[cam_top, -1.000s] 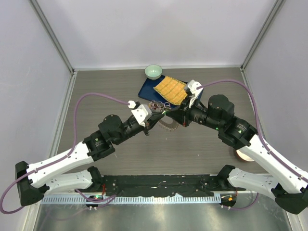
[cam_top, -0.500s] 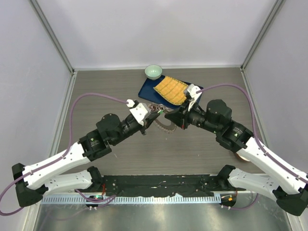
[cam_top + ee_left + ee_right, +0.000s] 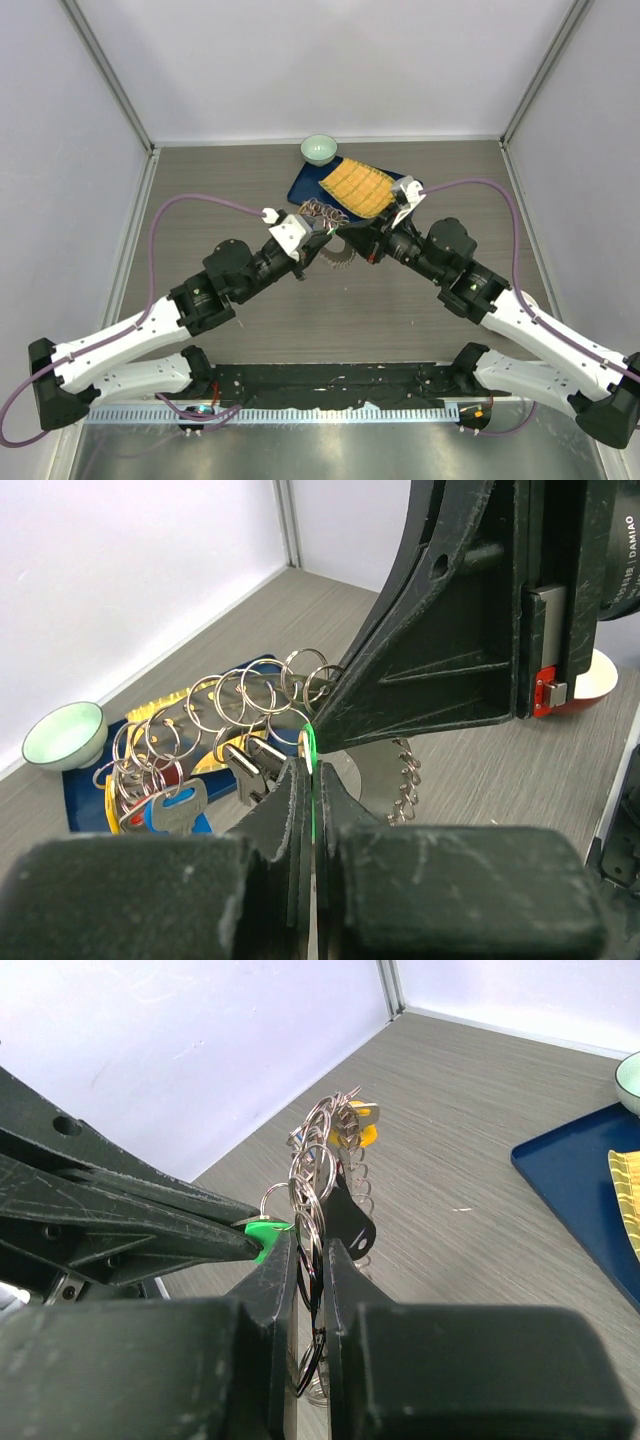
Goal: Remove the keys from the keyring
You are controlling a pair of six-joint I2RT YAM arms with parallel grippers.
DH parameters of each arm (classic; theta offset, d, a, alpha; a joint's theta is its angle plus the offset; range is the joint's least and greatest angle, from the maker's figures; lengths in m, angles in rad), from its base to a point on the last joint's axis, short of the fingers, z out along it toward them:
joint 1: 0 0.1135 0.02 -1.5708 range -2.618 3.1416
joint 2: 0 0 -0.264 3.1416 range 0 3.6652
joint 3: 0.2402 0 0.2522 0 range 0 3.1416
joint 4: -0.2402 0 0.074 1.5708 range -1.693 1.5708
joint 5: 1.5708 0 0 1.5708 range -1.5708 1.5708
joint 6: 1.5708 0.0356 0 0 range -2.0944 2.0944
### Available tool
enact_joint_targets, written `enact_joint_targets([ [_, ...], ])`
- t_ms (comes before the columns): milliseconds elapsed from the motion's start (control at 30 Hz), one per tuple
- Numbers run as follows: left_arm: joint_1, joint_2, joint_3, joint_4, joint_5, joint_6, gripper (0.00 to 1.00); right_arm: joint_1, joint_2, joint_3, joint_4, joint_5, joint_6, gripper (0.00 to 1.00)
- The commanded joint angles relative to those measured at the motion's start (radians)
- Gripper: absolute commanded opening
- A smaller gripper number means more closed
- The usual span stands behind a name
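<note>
Silvery keys [image 3: 245, 768] clustered on midair keyring [image 3: 310, 1180]

Robot lab test cell.
Pale wall panels [image 3: 330, 60] in metal framing [image 3: 108, 70] enclosed a grey wood-grain bench [image 3: 220, 180]; a left arm [image 3: 120, 345] and right arm [image 3: 540, 325] were bolted at its near edge.

The right gripper [image 3: 352, 238] has slid left and a little farther out over the last second, its arm stretching long behind it. The keyring [image 3: 322, 211] has shifted left and far too, and the hanging keys [image 3: 341, 257] have drawn leftward.
</note>
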Motion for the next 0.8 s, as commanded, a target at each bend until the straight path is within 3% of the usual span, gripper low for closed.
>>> enact_joint_targets([
  [0,-0.008,-0.009,-0.033,0.066,0.045,-0.031,0.00,-0.003,-0.004,0.020,0.235,0.083,0.043,0.01],
  [133,-0.010,-0.022,-0.037,0.081,0.068,-0.028,0.00,-0.004,0.001,0.023,0.218,0.018,0.028,0.01],
  [167,-0.008,-0.029,-0.036,0.073,0.068,-0.025,0.05,-0.006,-0.004,0.025,0.203,0.001,0.018,0.01],
  [200,-0.008,-0.038,-0.024,0.061,0.069,-0.002,0.26,-0.004,-0.011,0.023,0.186,-0.016,-0.004,0.01],
  [300,-0.010,-0.088,0.016,-0.060,0.135,0.057,0.44,-0.004,-0.045,0.029,0.101,-0.089,-0.064,0.01],
  [533,-0.008,-0.243,0.159,-0.388,0.187,0.321,0.44,-0.007,-0.053,0.155,-0.204,-0.304,-0.129,0.01],
  [667,-0.008,-0.217,0.287,-0.552,0.176,0.458,0.41,-0.006,-0.021,0.187,-0.267,-0.471,-0.109,0.01],
  [767,-0.008,-0.168,0.332,-0.663,0.247,0.515,0.41,-0.006,-0.002,0.189,-0.298,-0.569,-0.100,0.01],
])
